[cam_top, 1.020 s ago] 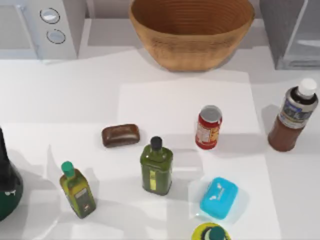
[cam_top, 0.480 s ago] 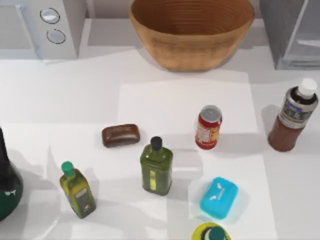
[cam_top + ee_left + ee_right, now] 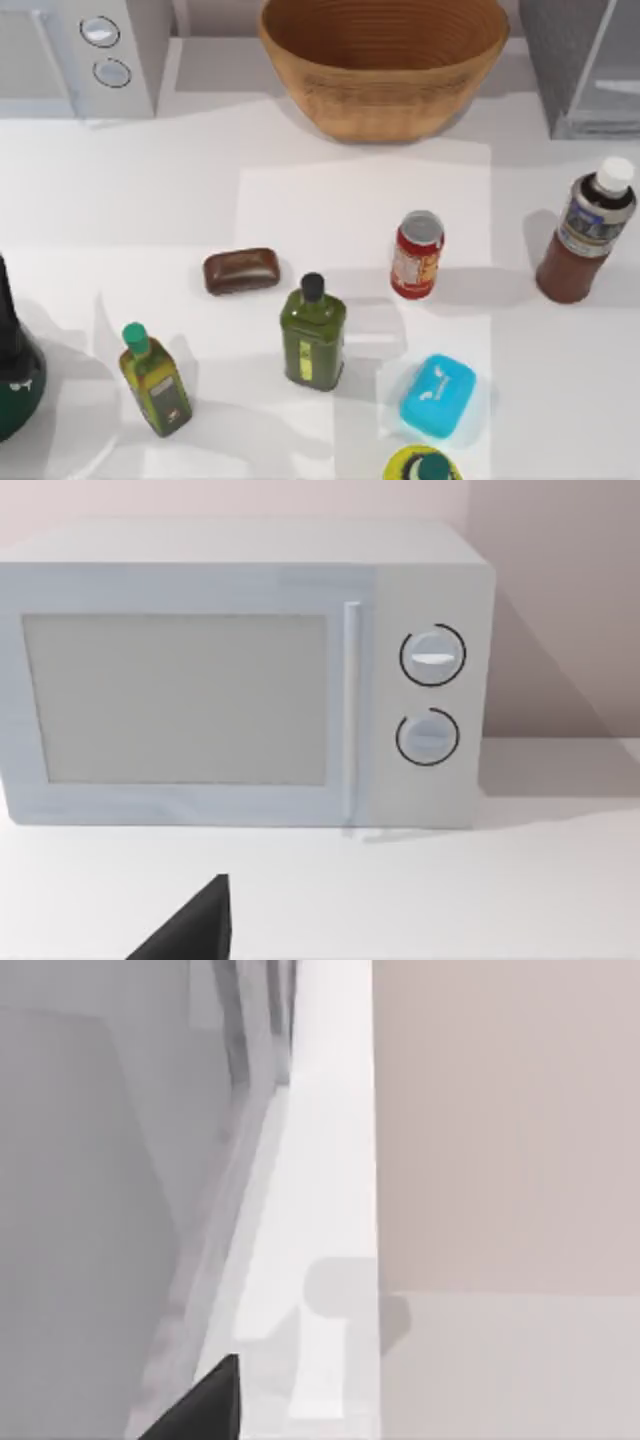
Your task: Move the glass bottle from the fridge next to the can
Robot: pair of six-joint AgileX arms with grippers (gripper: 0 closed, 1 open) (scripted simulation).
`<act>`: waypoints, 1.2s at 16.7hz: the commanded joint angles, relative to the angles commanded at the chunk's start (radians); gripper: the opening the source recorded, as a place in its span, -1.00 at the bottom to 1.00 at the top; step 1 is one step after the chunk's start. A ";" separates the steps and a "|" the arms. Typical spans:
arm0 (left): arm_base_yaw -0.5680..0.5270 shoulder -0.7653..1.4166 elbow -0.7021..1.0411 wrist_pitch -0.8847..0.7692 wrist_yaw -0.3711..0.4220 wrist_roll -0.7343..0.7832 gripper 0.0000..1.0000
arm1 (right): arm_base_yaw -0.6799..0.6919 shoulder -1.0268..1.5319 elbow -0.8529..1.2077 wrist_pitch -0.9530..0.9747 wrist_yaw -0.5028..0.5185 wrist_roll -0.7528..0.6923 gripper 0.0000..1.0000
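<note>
From above, I see a brown bottle standing upright on the white table, near the table's right side and in front of the fridge, which sits at the back right corner. The brown bottle is outside the fridge, apart from it, with its white cap tipped toward the camera. The can stands upright well to the left of the bottle, with bare table between the 2.

My right gripper appears as 1 dark fingertip at the edge of the right wrist view, close to a grey panel and a pale wall. I cannot tell from this how far its fingers are parted or whether it holds anything, and I cannot place the glass bottle relative to it.

My left gripper likewise shows as 1 dark fingertip in the left wrist view, facing the white microwave with its 2 round knobs; its opening I cannot tell either.

Elsewhere on the table: a woven basket at the back centre, a brown soap bar, an olive-green bottle with a black cap, a yellowish bottle with a green cap, and a blue soap box in front of the can.
</note>
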 joint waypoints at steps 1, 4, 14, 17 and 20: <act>0.000 0.000 0.000 0.000 0.000 0.000 1.00 | 0.020 -0.002 0.000 0.024 0.004 0.025 1.00; 0.000 0.000 0.000 0.000 0.000 0.000 1.00 | 0.036 -0.003 -0.001 0.043 0.008 0.044 1.00; 0.000 0.000 0.000 0.000 0.000 0.000 1.00 | 0.243 -0.046 -0.077 0.133 0.176 0.207 1.00; 0.000 0.000 0.000 0.000 0.000 0.000 1.00 | 0.461 -0.089 -0.142 0.212 0.334 0.346 1.00; 0.000 0.000 0.000 0.000 0.000 0.000 1.00 | 0.689 -0.140 -0.213 0.295 0.504 0.490 1.00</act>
